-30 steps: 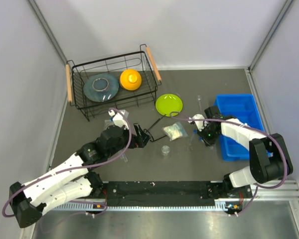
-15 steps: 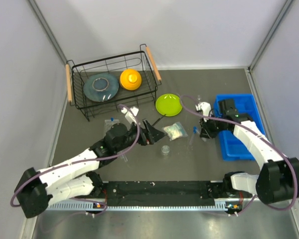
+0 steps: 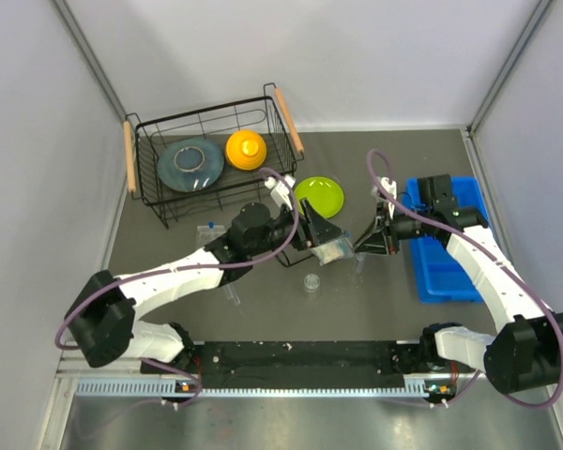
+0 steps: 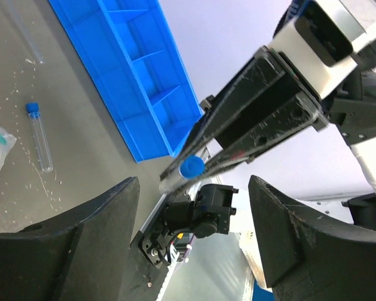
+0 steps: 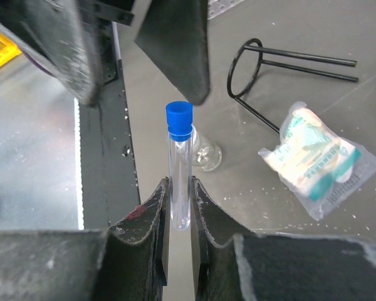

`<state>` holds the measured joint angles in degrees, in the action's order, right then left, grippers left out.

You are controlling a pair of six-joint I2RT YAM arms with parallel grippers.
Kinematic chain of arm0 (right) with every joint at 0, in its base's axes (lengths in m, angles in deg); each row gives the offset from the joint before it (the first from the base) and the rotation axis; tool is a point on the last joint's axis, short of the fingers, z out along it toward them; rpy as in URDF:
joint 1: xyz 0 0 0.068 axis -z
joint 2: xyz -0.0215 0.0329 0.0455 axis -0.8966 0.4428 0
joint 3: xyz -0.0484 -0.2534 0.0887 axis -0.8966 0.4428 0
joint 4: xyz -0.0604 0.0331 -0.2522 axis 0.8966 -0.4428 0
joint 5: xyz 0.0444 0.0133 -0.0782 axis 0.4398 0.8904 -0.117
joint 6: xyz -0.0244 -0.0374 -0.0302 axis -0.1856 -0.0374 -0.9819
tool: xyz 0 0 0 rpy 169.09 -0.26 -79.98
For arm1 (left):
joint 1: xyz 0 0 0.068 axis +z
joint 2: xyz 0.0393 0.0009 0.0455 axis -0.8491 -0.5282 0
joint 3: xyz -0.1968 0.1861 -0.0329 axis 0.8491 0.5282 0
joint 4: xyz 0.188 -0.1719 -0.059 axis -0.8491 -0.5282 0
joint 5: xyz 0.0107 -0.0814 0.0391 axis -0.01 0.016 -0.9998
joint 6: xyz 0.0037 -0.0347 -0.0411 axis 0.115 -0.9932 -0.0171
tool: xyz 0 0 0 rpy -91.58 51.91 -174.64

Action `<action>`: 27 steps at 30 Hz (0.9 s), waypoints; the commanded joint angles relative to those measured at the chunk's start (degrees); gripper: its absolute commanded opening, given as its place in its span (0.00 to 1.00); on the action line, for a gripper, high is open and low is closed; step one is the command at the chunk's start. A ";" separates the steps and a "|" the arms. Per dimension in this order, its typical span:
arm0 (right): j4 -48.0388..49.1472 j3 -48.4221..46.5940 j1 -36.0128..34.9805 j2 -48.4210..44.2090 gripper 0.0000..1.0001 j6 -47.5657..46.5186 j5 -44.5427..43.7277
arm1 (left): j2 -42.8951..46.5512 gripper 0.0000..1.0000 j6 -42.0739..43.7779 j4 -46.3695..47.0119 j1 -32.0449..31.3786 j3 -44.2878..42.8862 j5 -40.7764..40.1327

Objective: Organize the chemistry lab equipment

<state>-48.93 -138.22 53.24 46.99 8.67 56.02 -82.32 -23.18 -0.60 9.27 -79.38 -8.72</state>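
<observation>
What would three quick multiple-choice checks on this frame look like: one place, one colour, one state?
1. Where is the orange bowl? A) in the wire basket B) in the blue tray C) on the lime-green plate
2. Cap colour of the test tube held by the right gripper? A) red B) blue C) white
3. State of the left gripper? A) shut on the packet B) shut on a tube C) open, gripping nothing
Answers: 1 A, it sits in the basket beside the grey plate; 2 B, the right wrist view shows a blue cap; 3 C, its fingers stand wide apart.
</observation>
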 commanded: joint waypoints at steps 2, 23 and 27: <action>0.18 0.01 -0.59 -0.10 0.11 -1.76 5.58 | -3.50 0.72 1.11 -4.15 -0.55 -6.74 0.58; 0.36 0.36 -1.74 1.84 0.13 -2.03 4.44 | -8.87 0.43 13.68 -31.23 -6.36 -21.60 -10.93; 0.36 0.53 -2.26 2.01 0.13 -2.29 4.00 | -9.04 0.39 13.95 -31.67 -6.44 -22.04 -11.37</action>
<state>-49.25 -138.11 51.92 48.80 8.27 58.40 -91.32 -11.26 -30.94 3.13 -98.74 -17.97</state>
